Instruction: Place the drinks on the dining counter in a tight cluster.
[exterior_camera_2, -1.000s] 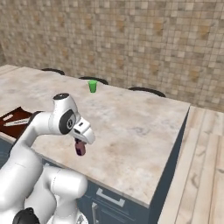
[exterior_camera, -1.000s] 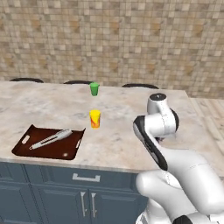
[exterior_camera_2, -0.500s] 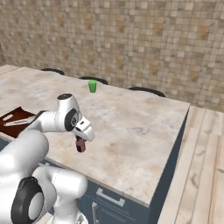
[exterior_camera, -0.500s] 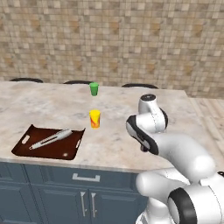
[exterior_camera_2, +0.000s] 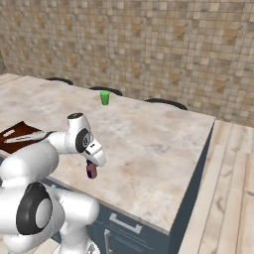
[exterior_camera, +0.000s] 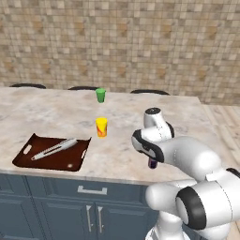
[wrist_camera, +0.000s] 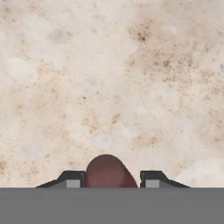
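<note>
My gripper is shut on a tiny maroon bottle, which hangs cap-up a little above the beige marble dining counter, near its front edge. From the left base view the bottle peeks out below the arm's forearm, right of the counter's middle. In the hand view the bottle's rounded maroon body sits between the two dark fingertips of the gripper, with bare marble beyond it.
A yellow cup stands mid-counter and a green cup near the far edge. A dark brown tray with a silver utensil lies at the front left. Wooden floor lies beyond the counter's right end.
The arm has folded lower and swung a little to the left. The gripper and the maroon bottle have moved a little left and lower in the left base view.
</note>
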